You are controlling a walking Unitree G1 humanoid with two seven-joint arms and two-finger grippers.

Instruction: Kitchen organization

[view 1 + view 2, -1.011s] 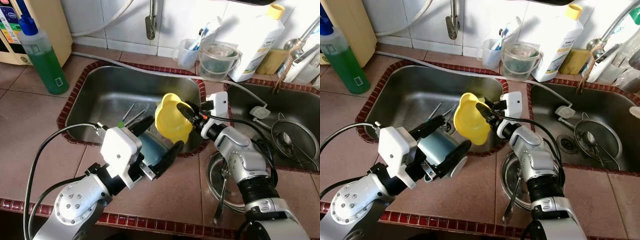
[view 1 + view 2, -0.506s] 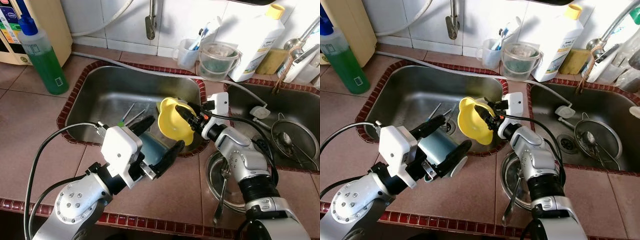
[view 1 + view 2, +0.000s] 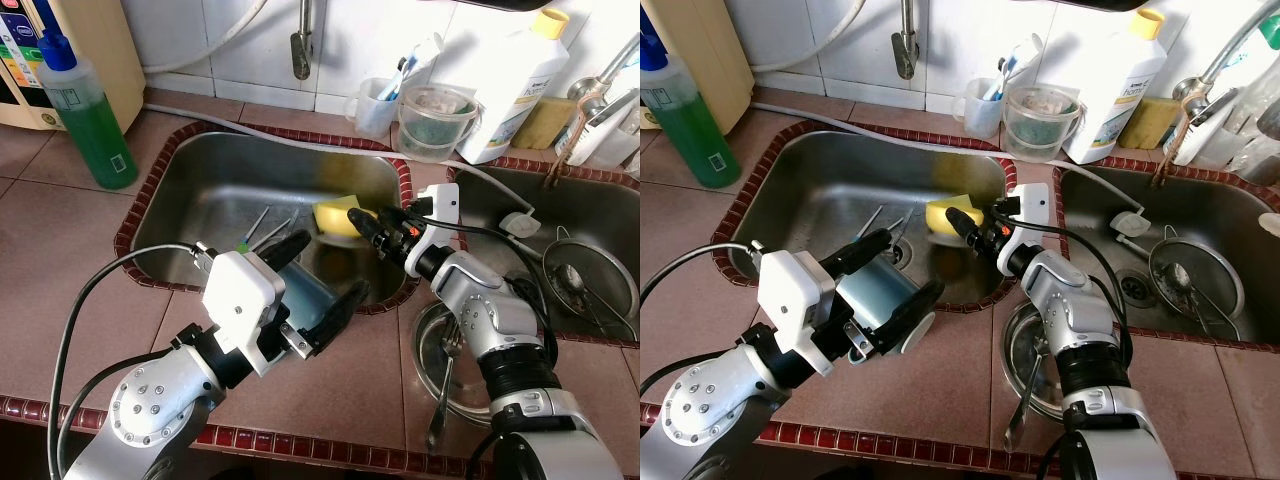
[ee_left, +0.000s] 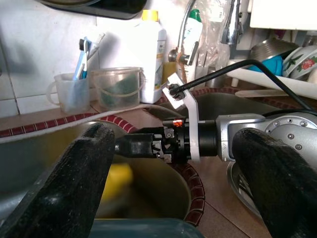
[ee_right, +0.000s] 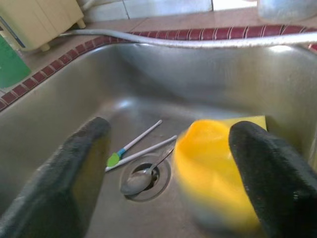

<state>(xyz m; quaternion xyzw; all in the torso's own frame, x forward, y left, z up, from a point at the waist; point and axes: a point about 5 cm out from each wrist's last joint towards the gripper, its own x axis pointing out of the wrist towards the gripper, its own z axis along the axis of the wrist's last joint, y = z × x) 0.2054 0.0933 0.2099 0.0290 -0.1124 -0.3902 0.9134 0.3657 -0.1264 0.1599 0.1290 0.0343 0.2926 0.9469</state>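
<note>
- Yellow cup (image 3: 337, 217) falling into the left sink (image 3: 215, 185), clear of its right wall, blurred in the right wrist view.
- Right gripper (image 5: 168, 173) hanging over the left sink's right side, fingers spread wide, clamping nothing, yellow cup showing between them.
- Left gripper (image 3: 320, 275) hovering at the left sink's front rim, fingers apart, flanking a blue-grey tumbler (image 3: 878, 295); contact with it not clear.
- Spoon (image 5: 141, 179) and two thin sticks (image 5: 134, 147) resting by the left sink's drain.
- Green soap bottle (image 3: 88, 115) standing on the counter left of the left sink.
- Steel bowl (image 3: 455, 350) with fork sitting just right of the left sink's front corner.
</note>
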